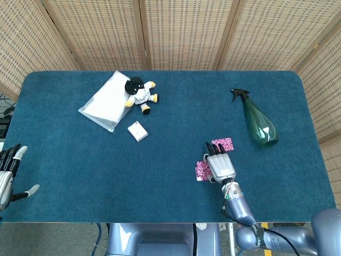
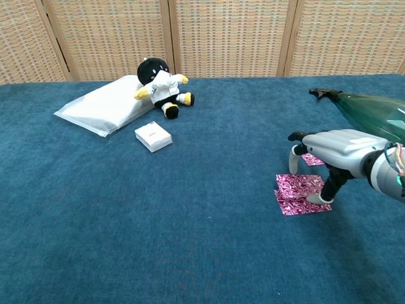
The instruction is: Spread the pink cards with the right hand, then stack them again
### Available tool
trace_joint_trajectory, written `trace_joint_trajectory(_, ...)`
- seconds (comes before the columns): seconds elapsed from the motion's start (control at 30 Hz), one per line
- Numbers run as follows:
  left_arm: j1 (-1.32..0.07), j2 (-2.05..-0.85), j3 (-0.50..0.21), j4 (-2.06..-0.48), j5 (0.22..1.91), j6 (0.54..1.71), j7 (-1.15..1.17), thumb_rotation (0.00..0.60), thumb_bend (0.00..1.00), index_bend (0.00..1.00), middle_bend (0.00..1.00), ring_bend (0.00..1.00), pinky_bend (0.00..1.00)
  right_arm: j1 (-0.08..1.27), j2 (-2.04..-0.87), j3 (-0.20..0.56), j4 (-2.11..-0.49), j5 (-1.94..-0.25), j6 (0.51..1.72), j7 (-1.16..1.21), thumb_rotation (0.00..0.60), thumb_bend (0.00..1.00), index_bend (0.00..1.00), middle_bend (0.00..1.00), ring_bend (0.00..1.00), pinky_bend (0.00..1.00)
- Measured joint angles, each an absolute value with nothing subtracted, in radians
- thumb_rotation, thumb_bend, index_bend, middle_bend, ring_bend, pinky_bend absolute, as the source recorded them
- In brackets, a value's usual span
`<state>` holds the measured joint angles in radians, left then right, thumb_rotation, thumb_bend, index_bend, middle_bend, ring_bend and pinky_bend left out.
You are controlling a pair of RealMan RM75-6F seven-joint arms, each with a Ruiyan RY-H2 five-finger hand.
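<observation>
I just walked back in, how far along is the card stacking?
Two pink cards already overlap under the right hand, whose fingers grip the top one. One card lies apart beyond the hand and remains to be added. The left hand idles at the table edge.
</observation>
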<state>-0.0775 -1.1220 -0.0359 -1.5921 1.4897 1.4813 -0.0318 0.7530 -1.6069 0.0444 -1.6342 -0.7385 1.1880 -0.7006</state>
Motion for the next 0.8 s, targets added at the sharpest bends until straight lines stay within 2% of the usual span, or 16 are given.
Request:
trace_joint_trajectory(0.37,-0.077,-1.124,-0.036,-1.593,1.490,1.484,-0.026,0.600,0.00,0.00,0.00,0.00,0.00,0.722,-1.616,0.030,-1.656,-0.752,1.194,-0.727,0.600,0.47,0.56,0.00,0.00,0.02)
trace_joint_trajectory(0.8,-0.077,-1.123,-0.037,-1.594,1.489,1.482,-0.025,0.600,0.00,0.00,0.00,0.00,0.00,0.711,-1.647,0.036,-1.608,-0.797,1.180,-0.747,0.600,0.47,0.56,0.00,0.00,0.02)
